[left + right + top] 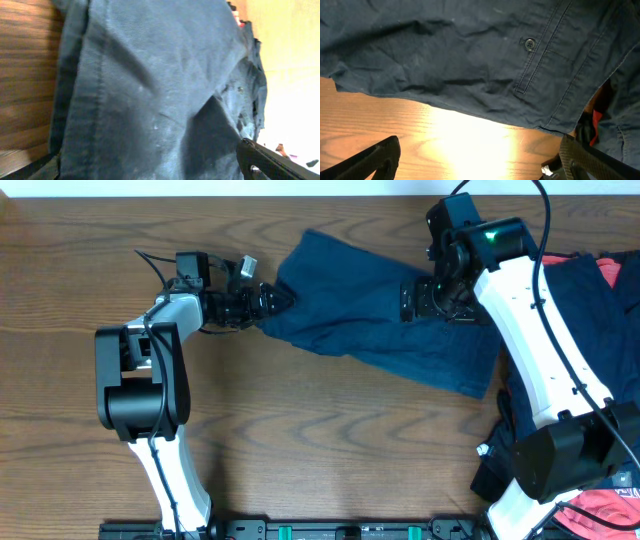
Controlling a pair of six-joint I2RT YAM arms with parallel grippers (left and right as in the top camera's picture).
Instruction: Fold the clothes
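Observation:
A dark navy garment (pixel 385 310) lies spread on the wooden table, running from top centre down to the right. My left gripper (pixel 273 300) is at its left edge. In the left wrist view the navy fabric (pixel 150 75) fills the frame, and the left gripper (pixel 150 172) has its fingers wide apart with fabric between them. My right gripper (pixel 420 298) hovers over the garment's right part. In the right wrist view the right gripper (pixel 480 160) is open over bare wood, with the garment's hem, seam and button (pixel 529 43) just ahead.
A pile of more navy clothes (pixel 585 300) with a coral-red piece (pixel 612 270) lies at the right edge. Another coral-red piece (pixel 600 510) shows at the bottom right. The wooden table (pixel 300 440) is bare in front of the garment.

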